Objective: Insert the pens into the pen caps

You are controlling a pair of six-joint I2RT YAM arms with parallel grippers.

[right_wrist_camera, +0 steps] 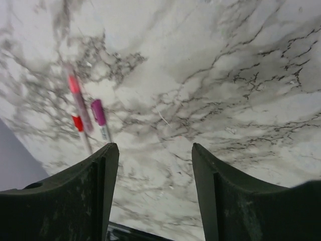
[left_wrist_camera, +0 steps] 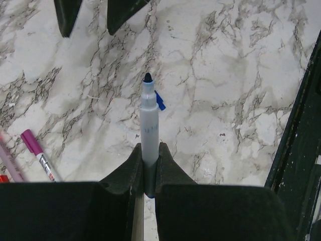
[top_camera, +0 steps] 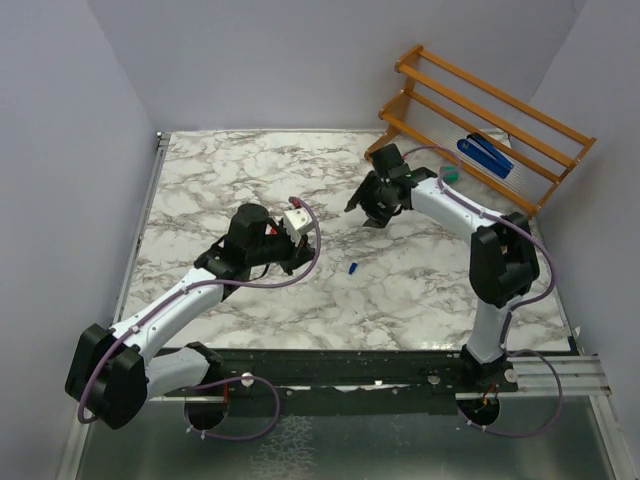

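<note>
Grippers first: my left gripper point(left_wrist_camera: 149, 153) is clamped tight on a pale grey pen point(left_wrist_camera: 149, 120). It holds the lower barrel, so the dark blue tip points away from the wrist camera, out over the marble bench point(left_wrist_camera: 241, 75). In the left wrist view the blue cap point(left_wrist_camera: 160, 100) shows just right of the pen's neck, below that tip. The top camera shows it lying loose on its own between the two arms, apart from the left gripper. My right gripper point(right_wrist_camera: 154, 148) is spread wide with nothing in it, hovering above the marble. Off to one side of it, the right wrist view picks up three more pens lying close together: a pink pen point(right_wrist_camera: 79, 100), a magenta-capped pen point(right_wrist_camera: 100, 118) and a red-ended pen point(right_wrist_camera: 80, 128). I can't tell if those are touching each other, it's a bit blurry there. The back right corner has the wooden rack point(top_camera: 404, 66) with the blue stapler point(top_camera: 485, 153) on it. There's also a small green block point(top_camera: 450, 174) just beside the right arm.
</note>
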